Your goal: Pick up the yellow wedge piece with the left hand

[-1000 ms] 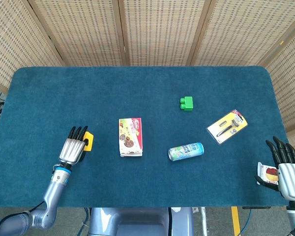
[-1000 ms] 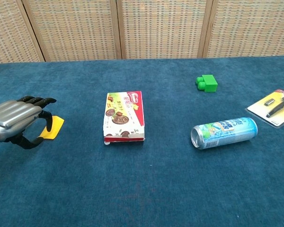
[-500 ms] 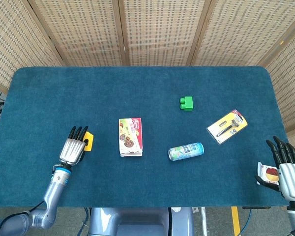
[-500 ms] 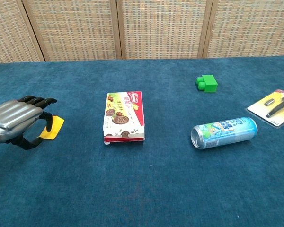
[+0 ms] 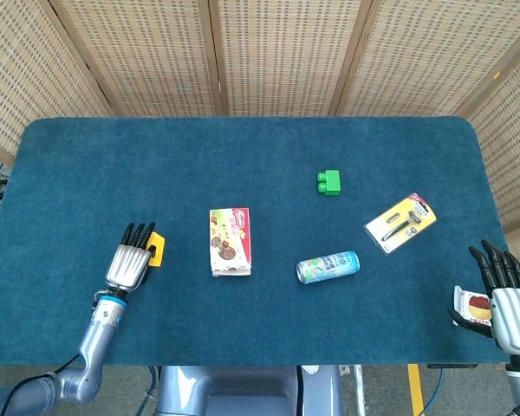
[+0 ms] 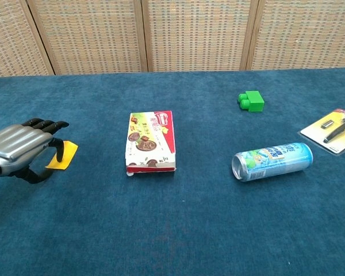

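Fingers [image 6: 46, 124] of the left hand [image 6: 20, 148] curl loosely over one yellow wedge [image 6: 64, 155], not gripping it. Right hand [image 5: 505, 299] is spread, holding nothing. Beyond: one box [image 6: 151, 141], one can [image 6: 272, 161], one green block [image 6: 251, 101].

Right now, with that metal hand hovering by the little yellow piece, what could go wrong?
The yellow wedge piece lies flat and low on the blue cloth, half hidden under the left hand, so the fingers may slide over it or push it away instead of gripping. It sits well in from the table's left edge, so a shove that way is unlikely to carry it off. The snack box lies well apart and is unlikely to interfere.
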Controlling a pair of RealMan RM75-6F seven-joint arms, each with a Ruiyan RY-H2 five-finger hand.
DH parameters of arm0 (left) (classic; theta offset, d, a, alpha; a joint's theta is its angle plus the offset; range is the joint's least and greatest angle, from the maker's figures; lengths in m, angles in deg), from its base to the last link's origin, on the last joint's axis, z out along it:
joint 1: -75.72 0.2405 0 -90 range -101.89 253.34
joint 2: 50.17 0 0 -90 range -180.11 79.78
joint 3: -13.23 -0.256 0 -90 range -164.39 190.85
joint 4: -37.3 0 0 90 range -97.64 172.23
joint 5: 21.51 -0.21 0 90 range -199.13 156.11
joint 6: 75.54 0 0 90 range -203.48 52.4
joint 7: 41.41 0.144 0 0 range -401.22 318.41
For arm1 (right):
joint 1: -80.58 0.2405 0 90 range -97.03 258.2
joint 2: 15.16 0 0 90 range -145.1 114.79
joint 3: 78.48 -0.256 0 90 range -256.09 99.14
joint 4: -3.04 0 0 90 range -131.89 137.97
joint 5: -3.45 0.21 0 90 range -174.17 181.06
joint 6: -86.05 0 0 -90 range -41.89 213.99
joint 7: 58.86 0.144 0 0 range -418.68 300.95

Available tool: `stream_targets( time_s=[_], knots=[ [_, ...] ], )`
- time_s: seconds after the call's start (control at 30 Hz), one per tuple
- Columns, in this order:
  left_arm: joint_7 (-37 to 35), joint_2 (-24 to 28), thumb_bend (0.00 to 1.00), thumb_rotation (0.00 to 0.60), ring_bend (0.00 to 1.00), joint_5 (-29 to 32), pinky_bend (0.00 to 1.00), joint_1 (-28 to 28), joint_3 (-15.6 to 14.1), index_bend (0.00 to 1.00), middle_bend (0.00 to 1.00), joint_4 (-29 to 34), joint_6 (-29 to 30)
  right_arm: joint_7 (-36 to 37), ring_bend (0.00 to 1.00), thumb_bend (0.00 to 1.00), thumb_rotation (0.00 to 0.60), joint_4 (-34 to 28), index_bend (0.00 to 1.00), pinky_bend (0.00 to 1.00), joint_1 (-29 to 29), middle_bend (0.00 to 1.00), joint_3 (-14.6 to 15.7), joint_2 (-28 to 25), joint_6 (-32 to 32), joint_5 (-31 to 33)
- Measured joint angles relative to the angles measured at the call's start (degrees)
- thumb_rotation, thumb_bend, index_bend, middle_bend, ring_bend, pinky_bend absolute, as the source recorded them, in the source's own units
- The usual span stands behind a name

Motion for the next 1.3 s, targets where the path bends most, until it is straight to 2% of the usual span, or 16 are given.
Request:
stream_targets(
  time_s=[0.43, 0.97, 1.3],
  knots=[
    [-2.3, -1.8, 0.49, 0.6, 0.0, -1.5, 0.0, 0.0, 0.5, 0.56, 0.0, -3.9, -0.1, 0.4, 0.0, 0.1, 0.6, -0.1, 0.0, 0.0, -0.1, 0.0, 0.0, -0.2, -0.3, -0.2],
    [-3.1, -1.3, 0.52, 0.6, 0.0, -2.0, 0.0, 0.3, 1.5, 0.56, 0.0, -4.4, -0.2, 0.4, 0.0, 0.1, 0.6, -0.1, 0.0, 0.0, -0.1, 0.0, -0.1, -0.3, -0.3, 0.1],
    [-3.1, -1.5, 0.52, 0.6, 0.0, -1.0, 0.0, -0.7, 3.3, 0.56, 0.0, -6.2, -1.4, 0.3, 0.0, 0.1, 0.6, -0.2, 0.0, 0.0, 0.0, 0.0, 0.0, -0.2, 0.0, 0.0]
  ],
)
